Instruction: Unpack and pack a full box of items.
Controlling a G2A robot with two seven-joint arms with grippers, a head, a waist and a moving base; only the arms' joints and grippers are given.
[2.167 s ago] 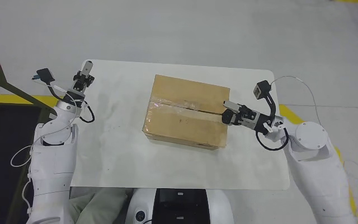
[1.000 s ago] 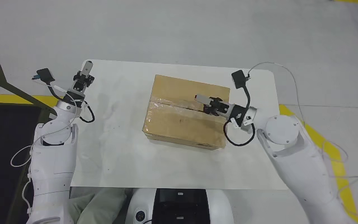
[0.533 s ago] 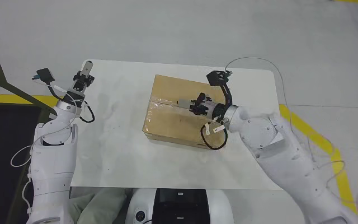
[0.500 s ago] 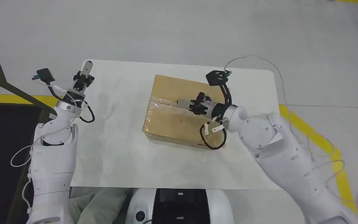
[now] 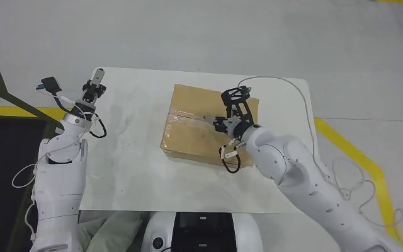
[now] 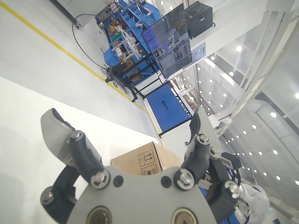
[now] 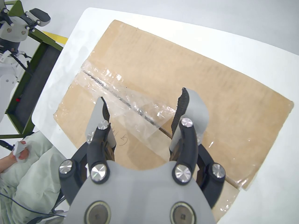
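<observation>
A brown cardboard box [image 5: 195,129] lies closed in the middle of the white table [image 5: 135,170]. Clear tape [image 7: 137,110] runs along its top seam, crumpled and partly lifted. My right gripper [image 5: 211,118] hovers over the seam near the box's middle. In the right wrist view this gripper [image 7: 143,96] is open, its fingers standing on either side of the taped seam with a loose tape flap between them; I cannot tell whether they touch. My left gripper [image 5: 97,77] sits at the table's far left corner, open [image 6: 125,111] and empty, well away from the box [image 6: 144,159].
A dark green frame [image 7: 28,82] stands just off the table's left edge. Bare table surface surrounds the box on all sides, widest to its left and right.
My right arm has swept leftward over the box top, from its right edge along the taped seam to the middle. The left arm has not moved.
</observation>
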